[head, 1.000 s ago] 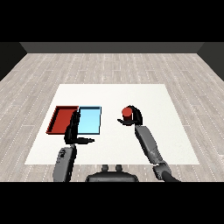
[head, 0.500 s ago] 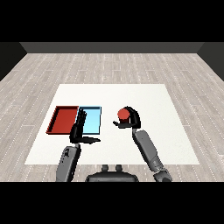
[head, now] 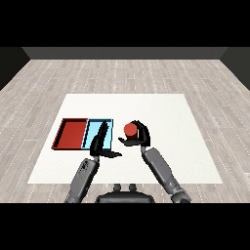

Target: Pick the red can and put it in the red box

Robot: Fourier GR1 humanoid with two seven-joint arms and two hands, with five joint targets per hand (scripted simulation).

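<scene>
Grey plank flooring surrounds the white table (head: 146, 105) you are working at. Look to the centre: your right hand (head: 138, 139) has its fingers curled round the red can (head: 130, 129), which sits in the grasp just to the 3 o'clock side of the light blue tray (head: 108, 125); whether the can is clear of the table you cannot tell from this angle. The red tray (head: 63, 131) lies at 9 o'clock from the can, touching the blue one along their shared edge. Your left hand (head: 101, 142) is held with straight fingers and thumb out, holding nothing, over the near edge of the blue tray.

You appear to be in the carry step, the pick looking done and the placing not. Next you would need to carry the can toward 9 o'clock, to the left hand, which is coming to meet it and take it over for the red tray.
</scene>
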